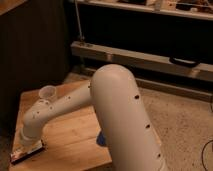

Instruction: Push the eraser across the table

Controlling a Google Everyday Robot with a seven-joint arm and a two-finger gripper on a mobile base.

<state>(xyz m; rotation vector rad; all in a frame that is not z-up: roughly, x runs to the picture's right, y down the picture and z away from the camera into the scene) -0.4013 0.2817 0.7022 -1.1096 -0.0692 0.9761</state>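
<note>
The eraser (26, 152), a long flat block with a dark body and a white top face, lies at the front left corner of the light wooden table (70, 137), by its edge. My white arm reaches down from the right across the table. My gripper (30, 144) is at the arm's low left end, right over the eraser's far side and not touching it. The arm's wrist hides the gripper's tips.
A clear plastic cup (47, 92) stands near the table's back left. A blue block (100, 140) peeks out from behind my arm at the front right. A dark wall rises to the left, a metal shelf rail (150, 60) behind, speckled floor to the right.
</note>
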